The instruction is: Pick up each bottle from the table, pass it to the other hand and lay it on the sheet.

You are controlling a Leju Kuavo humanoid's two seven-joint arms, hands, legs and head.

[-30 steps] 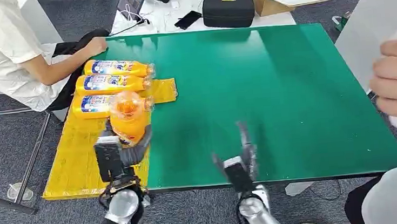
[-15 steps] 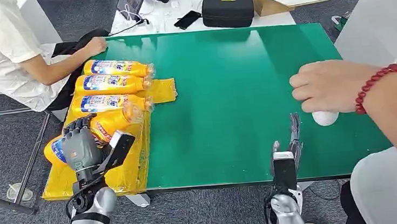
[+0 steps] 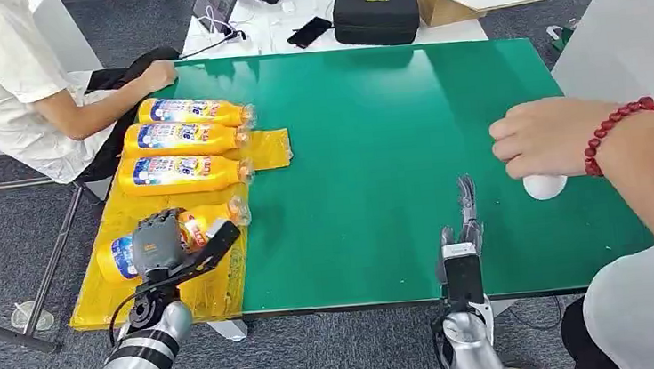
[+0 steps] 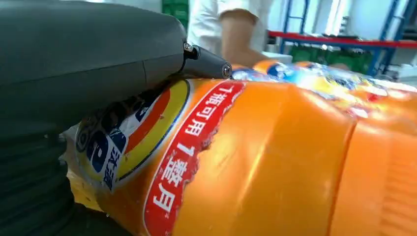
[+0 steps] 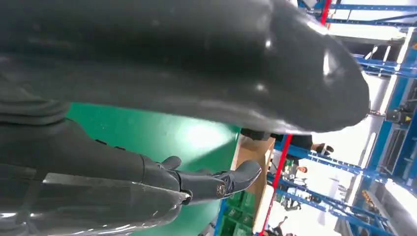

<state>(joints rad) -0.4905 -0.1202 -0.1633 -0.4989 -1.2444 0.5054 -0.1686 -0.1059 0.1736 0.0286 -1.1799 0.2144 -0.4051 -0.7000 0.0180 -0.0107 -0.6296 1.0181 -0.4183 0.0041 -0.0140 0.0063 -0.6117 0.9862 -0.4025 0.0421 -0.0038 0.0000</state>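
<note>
Head view: my left hand [image 3: 161, 244] is wrapped over the fourth orange plastic detergent bottle [image 3: 183, 230], which lies on its side on the crinkled yellow sheet [image 3: 141, 294], cap toward the green table top [image 3: 390, 134]. I judge the bottle down but not let go. Three more orange bottles [image 3: 178, 138] lie in a row further up the sheet. My right hand [image 3: 465, 226] hovers over the near table edge, fingers straight and apart, holding nothing. A person's hand with a red bead bracelet [image 3: 551, 136] is holding a white rounded object [image 3: 545, 186] over the table to the right of it. A seated person in a white shirt [image 3: 1, 75] is at the far left.

Left wrist view: the label and smooth orange body press against my palm. Full of liquid, I judge: heavy, slick, thin-walled, inclined to roll. Best gripped round the labelled middle, not the neck.

Right wrist view: fingers [image 5: 216, 182] extended over green, nothing between them.
</note>
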